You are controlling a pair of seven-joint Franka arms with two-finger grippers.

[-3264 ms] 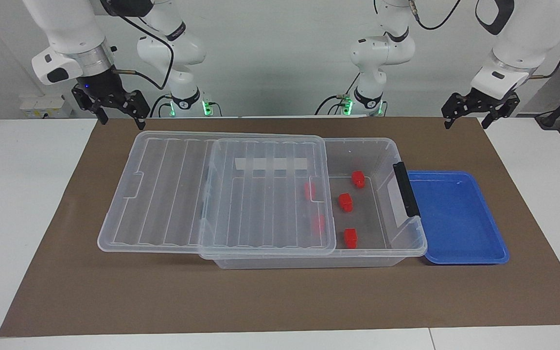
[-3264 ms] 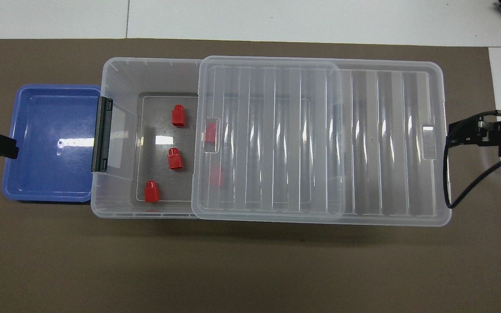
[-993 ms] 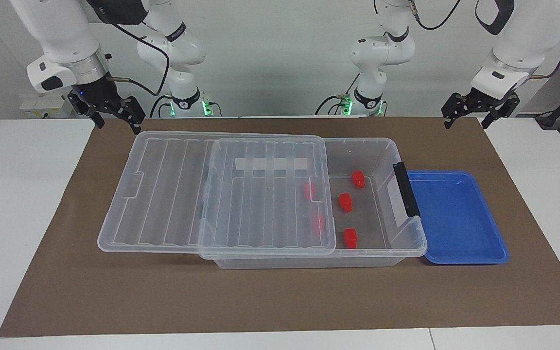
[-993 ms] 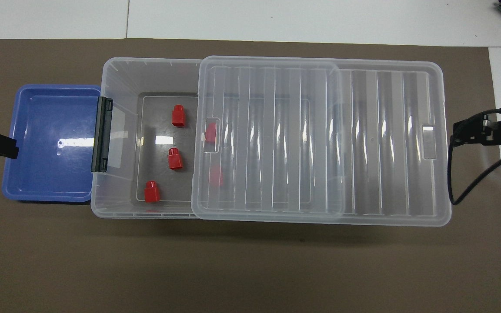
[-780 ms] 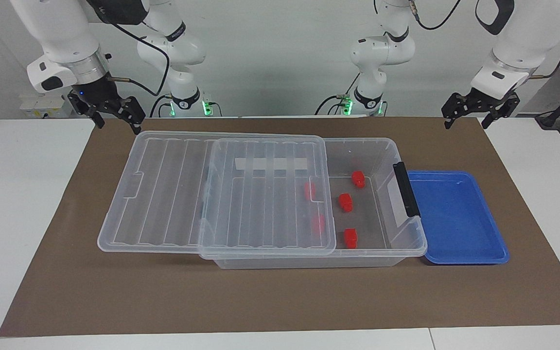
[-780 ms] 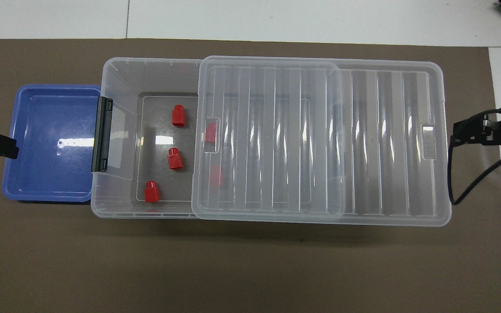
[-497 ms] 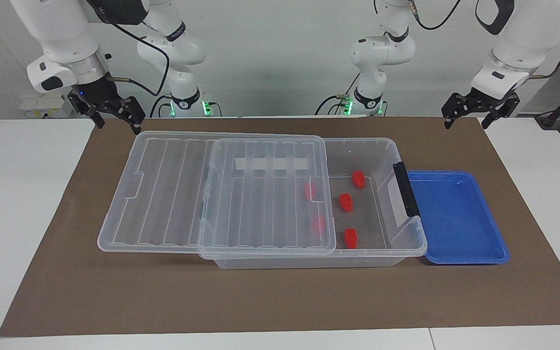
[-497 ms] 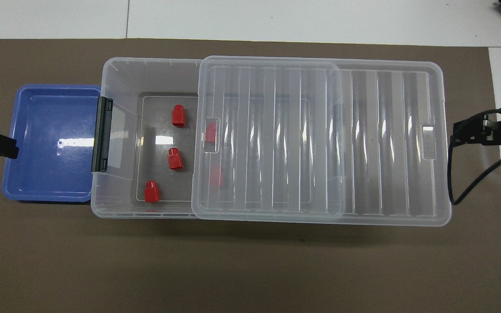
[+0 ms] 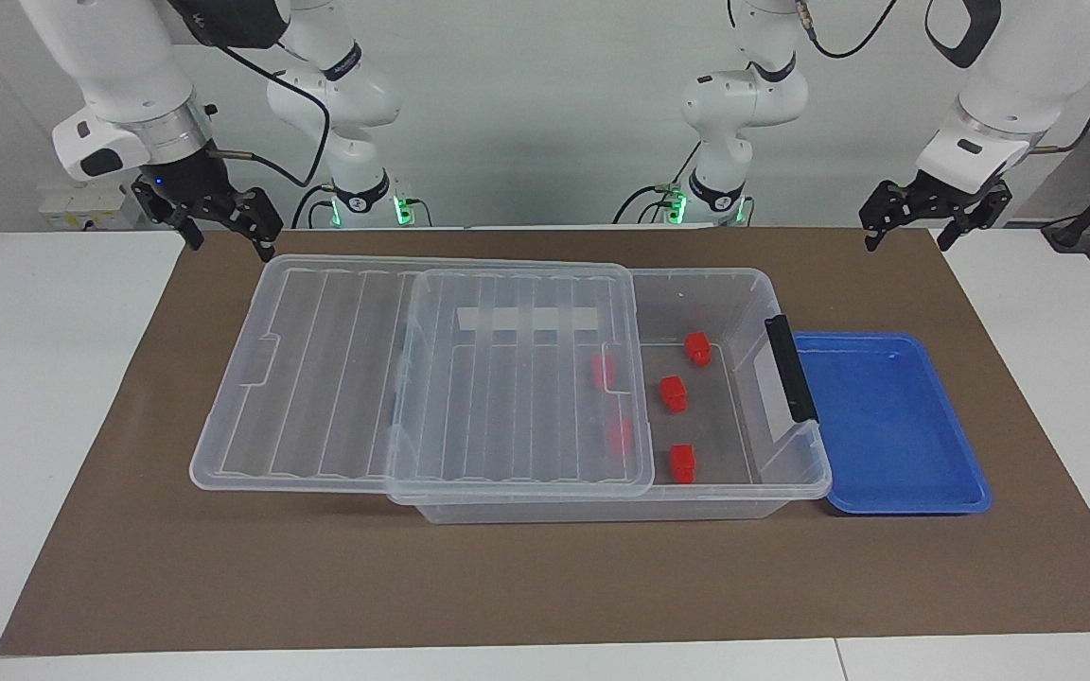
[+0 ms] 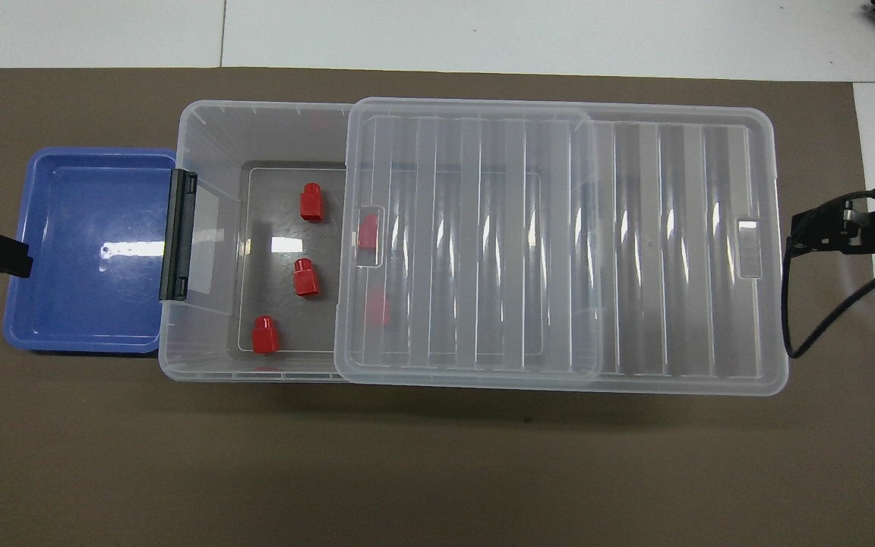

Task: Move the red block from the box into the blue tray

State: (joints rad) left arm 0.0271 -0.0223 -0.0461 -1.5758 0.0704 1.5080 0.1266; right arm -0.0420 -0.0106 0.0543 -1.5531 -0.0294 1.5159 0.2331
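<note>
The clear box (image 9: 727, 295) (image 10: 210, 129) lies lengthwise on the brown mat. Its ribbed lid (image 9: 337, 378) (image 10: 673, 243) is slid toward the right arm's end, baring the latch end. Three red blocks (image 9: 673, 393) (image 10: 305, 277) stand on the bared floor, and two more (image 9: 604, 372) (image 10: 377, 308) show through the lid. The blue tray (image 9: 886, 426) (image 10: 88, 251) sits empty against the latch end. My left gripper (image 9: 908, 241) hangs open, high over the mat by the tray's outer end. Just off the lid's overhanging end, my right gripper (image 9: 230, 248) (image 10: 832, 232) hangs open over the mat.
The black latch (image 9: 791, 369) (image 10: 178, 235) stands up between the bared box floor and the tray. A black cable (image 10: 817, 319) loops from the right wrist beside the lid's end. White tabletop (image 9: 34, 378) surrounds the mat.
Since the earliest frames my right gripper has drawn slightly away from the lid's end. Over the last second nothing has moved.
</note>
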